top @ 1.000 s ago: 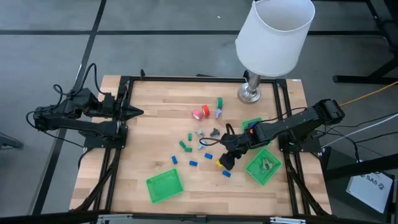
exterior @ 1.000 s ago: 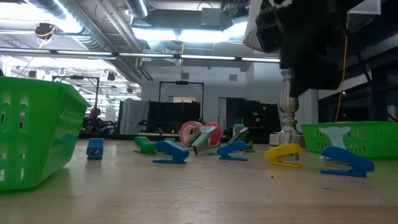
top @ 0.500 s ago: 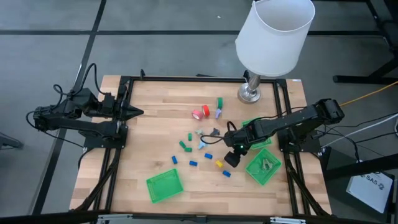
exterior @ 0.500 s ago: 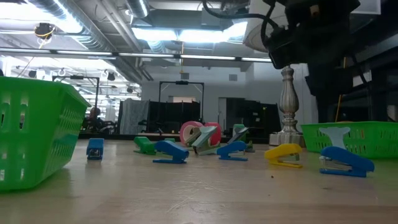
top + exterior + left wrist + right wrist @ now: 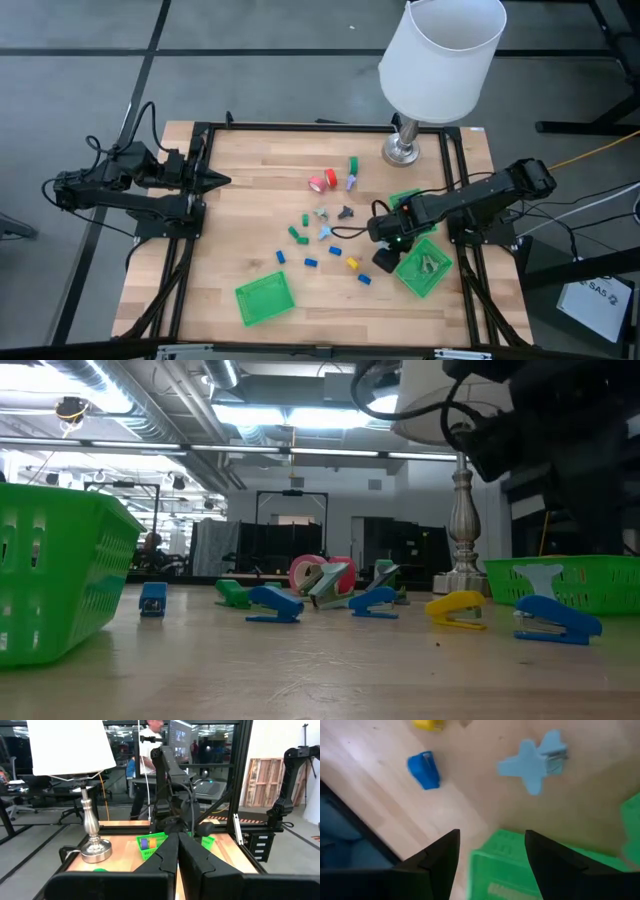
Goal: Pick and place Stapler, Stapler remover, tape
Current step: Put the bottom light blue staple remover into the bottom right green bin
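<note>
The right hand (image 5: 384, 259) hangs lower right of centre, fingers spread and empty, at the edge of the square green plastic basket (image 5: 423, 268). Judged next: move over the light-blue stapler remover on the wooden table (image 5: 250, 190), centre it, then descend. Red and pink tape rolls (image 5: 322, 181) lie upper centre. A second ago this hand hovered over the yellow stapler. The left hand (image 5: 215, 180), pressed together, waits at left.
</note>
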